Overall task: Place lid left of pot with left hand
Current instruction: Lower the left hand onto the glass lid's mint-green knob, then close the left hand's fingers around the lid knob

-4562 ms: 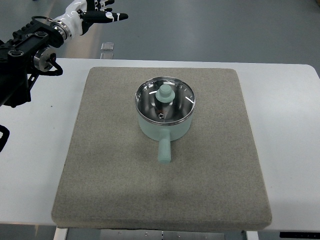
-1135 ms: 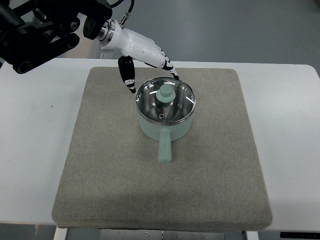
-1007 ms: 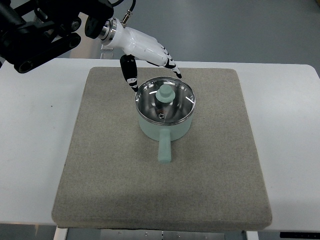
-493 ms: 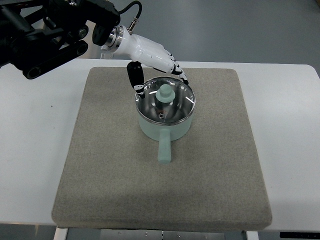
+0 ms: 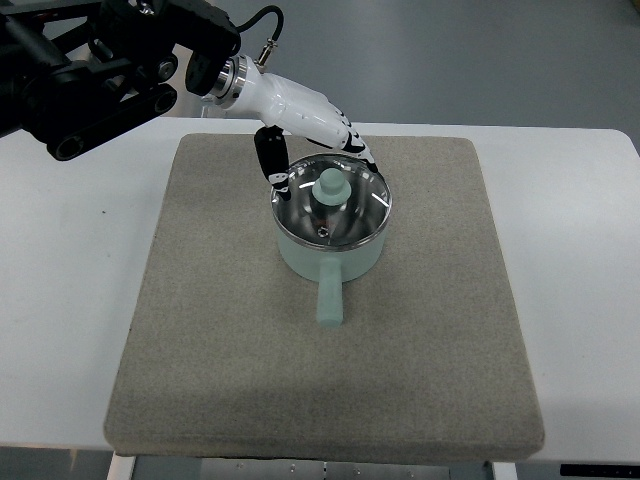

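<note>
A mint-green pot [image 5: 330, 250] stands in the middle of the grey mat [image 5: 200, 330], its handle pointing toward the near edge. A glass lid [image 5: 350, 215] with a mint knob [image 5: 329, 186] sits on the pot. My left hand [image 5: 318, 160], white with black fingertips, reaches in from the upper left. It hovers over the lid's far rim, thumb to the left and fingers to the right of the knob. The fingers are spread and hold nothing.
The mat lies on a white table [image 5: 70, 270]. The black left arm [image 5: 90, 70] fills the upper left corner. A small clear object [image 5: 208, 98] lies beyond the table's far edge.
The left hand has swung in from the far upper left and come down over the lid's far rim. In the last half second it crept slightly closer to the knob.
</note>
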